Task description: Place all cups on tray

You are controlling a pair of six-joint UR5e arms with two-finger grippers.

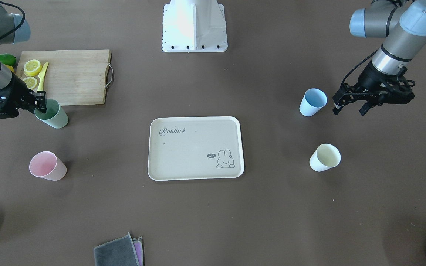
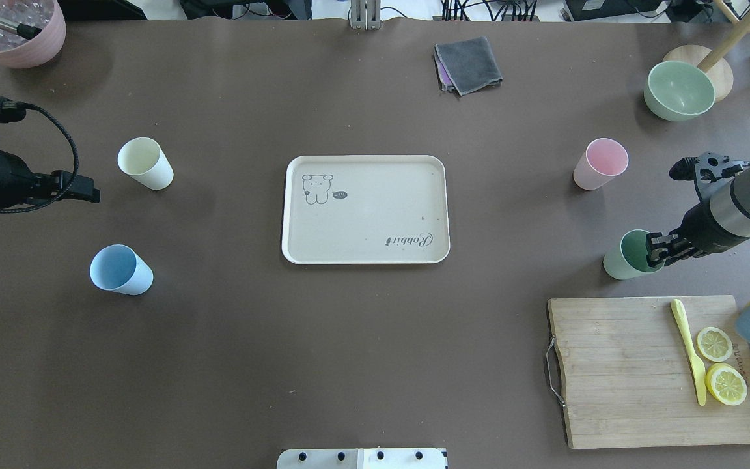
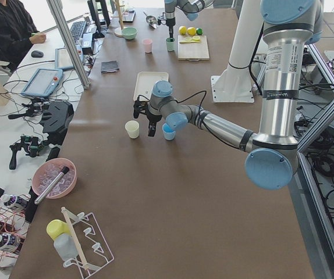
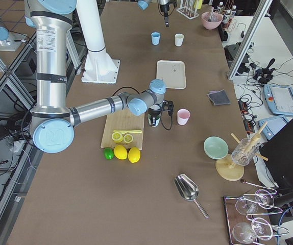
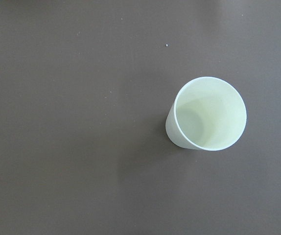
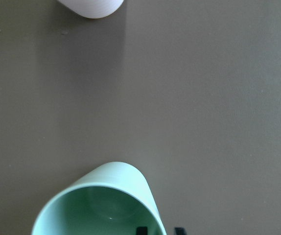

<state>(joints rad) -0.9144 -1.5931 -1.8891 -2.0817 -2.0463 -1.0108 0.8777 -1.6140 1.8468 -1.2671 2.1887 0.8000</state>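
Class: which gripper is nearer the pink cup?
Right. The right gripper is at the green cup, near the pink cup; the left gripper is across the tray, beside the blue cup.

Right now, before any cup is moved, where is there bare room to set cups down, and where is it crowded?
The tray is bare; so is the table between it and the pink cup on one side, the blue cup and cream cup on the other. Crowded: the green cup, with the right gripper at its rim, beside the cutting board.
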